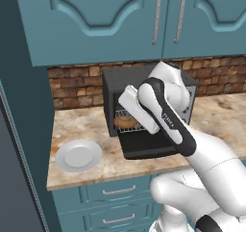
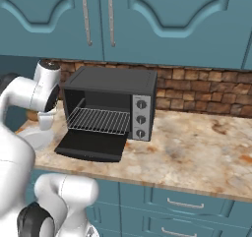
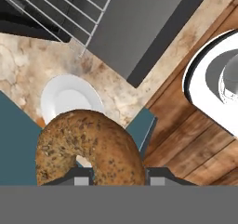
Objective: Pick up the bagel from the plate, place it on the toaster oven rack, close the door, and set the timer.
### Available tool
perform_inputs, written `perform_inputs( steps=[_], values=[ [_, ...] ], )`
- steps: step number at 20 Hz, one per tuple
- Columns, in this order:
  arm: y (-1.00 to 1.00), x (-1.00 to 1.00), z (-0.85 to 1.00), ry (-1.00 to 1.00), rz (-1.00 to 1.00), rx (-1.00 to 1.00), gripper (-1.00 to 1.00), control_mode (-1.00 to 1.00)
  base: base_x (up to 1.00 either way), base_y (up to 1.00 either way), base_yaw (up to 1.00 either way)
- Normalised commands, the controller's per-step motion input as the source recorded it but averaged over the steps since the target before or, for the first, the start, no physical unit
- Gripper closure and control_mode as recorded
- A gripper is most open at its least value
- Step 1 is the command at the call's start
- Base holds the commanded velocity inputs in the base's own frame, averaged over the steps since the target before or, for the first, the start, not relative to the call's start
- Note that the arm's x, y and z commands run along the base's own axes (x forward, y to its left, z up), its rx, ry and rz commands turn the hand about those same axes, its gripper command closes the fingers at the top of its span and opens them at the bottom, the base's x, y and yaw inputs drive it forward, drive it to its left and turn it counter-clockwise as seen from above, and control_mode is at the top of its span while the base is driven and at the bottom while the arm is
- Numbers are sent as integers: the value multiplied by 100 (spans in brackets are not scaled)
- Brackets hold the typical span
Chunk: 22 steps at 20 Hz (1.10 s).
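- Golden-brown and flecked with dark seeds, the bagel (image 3: 88, 146) sits pinched in my claw (image 3: 116, 176); in the hand view my two dark fingertips (image 3: 160, 177) press its lower edge from either side, and its centre hole shows just above them.
- In the left base view the bagel (image 1: 126, 121) is up in the air still short of the mouth of the toaster oven (image 1: 144, 79), just past the end of my hand and level with the toaster oven rack (image 1: 136, 126).
- The plate (image 1: 79, 155) lies bare on the marbled bench (image 1: 86, 125), left of the oven and near the front edge; in the hand view it shows pale behind the bagel, well below it.
- The door (image 2: 91, 145) hangs fully open, lying flat and black over the bench in front of the cavity.
- From the right base view the rack (image 2: 98, 120) is a silver wire grid resting level inside the cavity, with nothing on it.
- Three round knobs (image 2: 141, 118) run down the grey panel on the oven's right side.
- A brick backsplash (image 2: 197, 91) runs behind the oven, with teal cabinets (image 2: 147, 19) above it and teal drawers (image 2: 177, 201) under the bench.
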Motion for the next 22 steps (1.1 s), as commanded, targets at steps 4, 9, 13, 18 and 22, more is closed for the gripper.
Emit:
perform_inputs(
  steps=[4,9,13,18,22],
  values=[
    [-71,10,0,-19,7,0,100,-100,0,0,0],
    [-70,27,0,-18,8,-4,100,-100,0,0,0],
    [-62,38,-1,-10,10,-11,100,-100,0,0,0],
    [-38,48,-18,-4,17,-13,100,-100,0,0,0],
    [-15,51,-39,-4,19,-12,100,-100,0,0,0]
  ],
)
